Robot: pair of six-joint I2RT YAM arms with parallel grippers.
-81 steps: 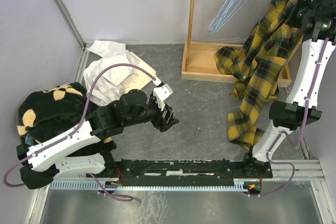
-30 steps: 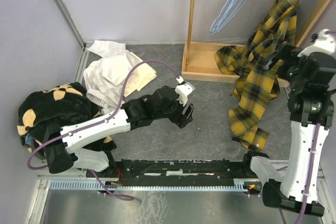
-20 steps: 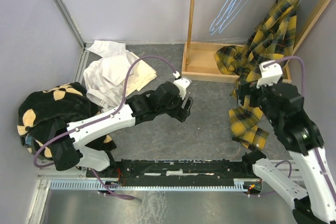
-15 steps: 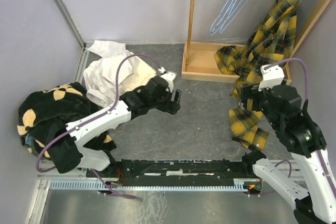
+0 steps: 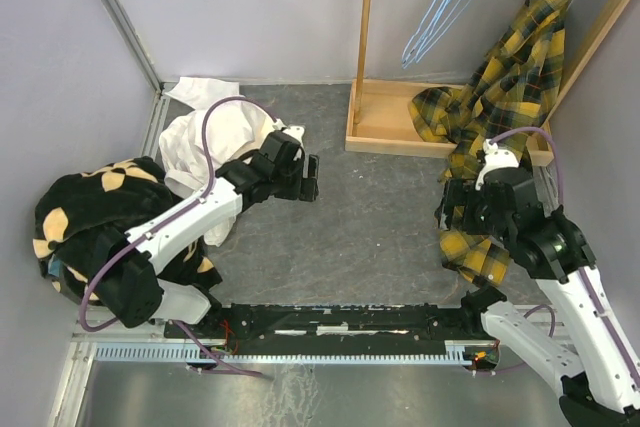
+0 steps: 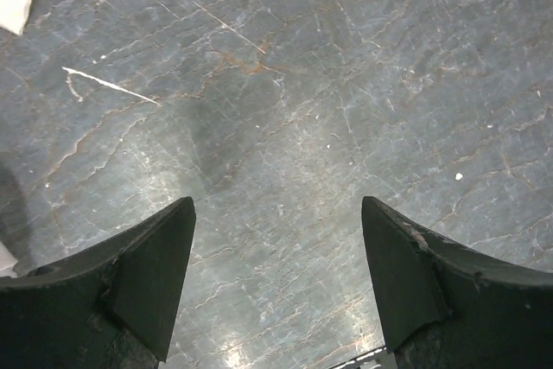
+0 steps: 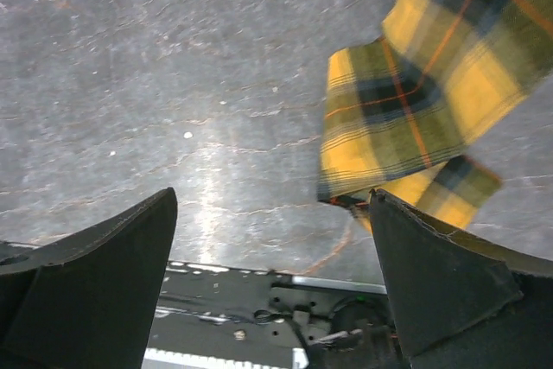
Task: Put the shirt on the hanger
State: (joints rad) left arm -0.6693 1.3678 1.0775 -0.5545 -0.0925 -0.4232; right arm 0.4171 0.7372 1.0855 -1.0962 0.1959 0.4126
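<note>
"Two pincers, and neither had hold of anything?" Ana asked.

"Neither. The left gripper (image 5: 308, 179) hung over bare table (image 5: 380, 237) with its jaws spread wide, well apart from the shirt. The right gripper (image 7: 272, 194) was spread just as wide, with nothing between the jaws. It hovered well above the table, just beside the shirt's bottom hem."

"So where was the shirt (image 5: 500, 97)?"

"Strung out from near to far. Its hem lay crumpled on the table by the right gripper. The middle draped over the edge of the wooden rack base (image 5: 385, 119), and the collar end was up against the slanted post (image 5: 603, 19) in the far right corner. What held it up there I could not tell. The hanger (image 5: 437, 9) dangled bare from the rack at the back, off to the left and apart from the shirt."

"What worried you?"

"The hem, mostly. I judged that a grip on that low end would only bunch the cloth when lifted, and a sideways pull might drag the whole shirt off its perch into a heap. A sleeve could also snag on the base's rim. The wire hanger looked light and free to swing, so a nudge from an arm could knock it down. It could also twist away as a shoulder was fed over it. With the left gripper so far off, nothing stood ready to steady it."
</note>
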